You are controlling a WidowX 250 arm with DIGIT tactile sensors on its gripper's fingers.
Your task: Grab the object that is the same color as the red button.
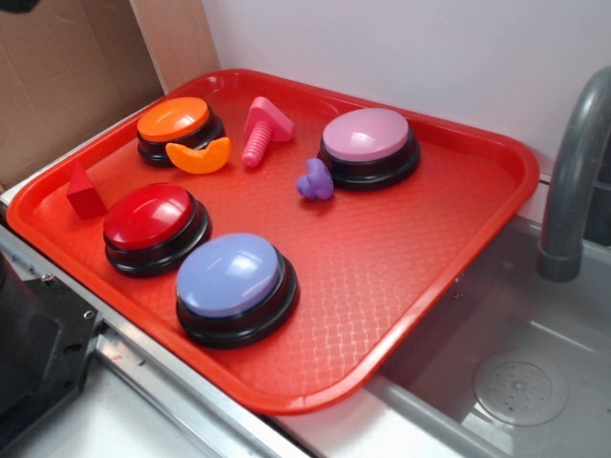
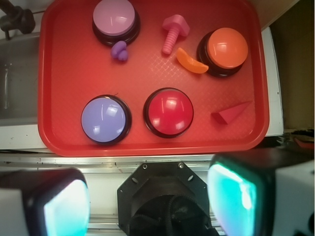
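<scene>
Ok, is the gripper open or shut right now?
Open. In the wrist view the gripper has its two fingers set wide apart at the bottom edge, nothing between them, short of the red tray.

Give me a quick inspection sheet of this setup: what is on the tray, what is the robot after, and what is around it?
Surface: red tray beside a sink.
Job's things: red button near the tray's front; small red wedge apart from it, by the tray's edge.
Clutter: orange button with an orange crescent against it; pink button with a purple piece beside it; blue button; pink bolt.
Gripper: open, over the counter short of the tray, holding nothing.
Cables: nothing seen.
Surroundings: grey faucet, white wall, cardboard behind.
</scene>
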